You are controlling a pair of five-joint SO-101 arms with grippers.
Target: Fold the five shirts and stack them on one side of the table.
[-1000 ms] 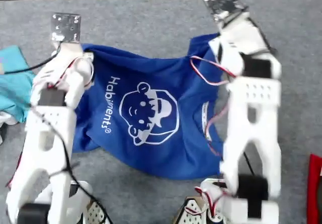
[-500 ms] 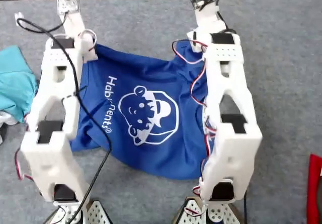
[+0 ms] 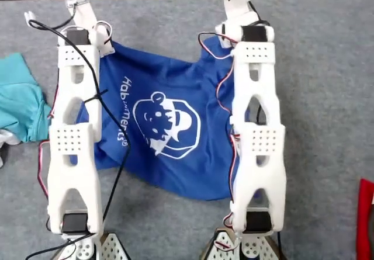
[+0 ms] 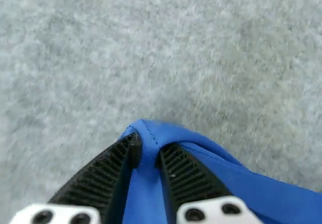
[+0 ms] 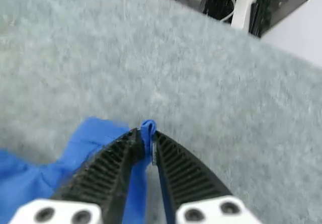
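Both arms stretch over the grey table (image 3: 327, 96), left gripper (image 4: 148, 151) and right gripper (image 5: 145, 138) each pinching the blue shirt's (image 3: 175, 166) far edge.

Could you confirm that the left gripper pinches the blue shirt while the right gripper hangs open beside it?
Not quite: the right gripper is shut on the blue shirt too, pinching a fold of its edge, as the right wrist view shows. The left gripper does pinch it.

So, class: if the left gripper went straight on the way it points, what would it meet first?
The left gripper pinches a fold of the blue shirt; past that, the line probably meets bare grey table, though depth is unclear.
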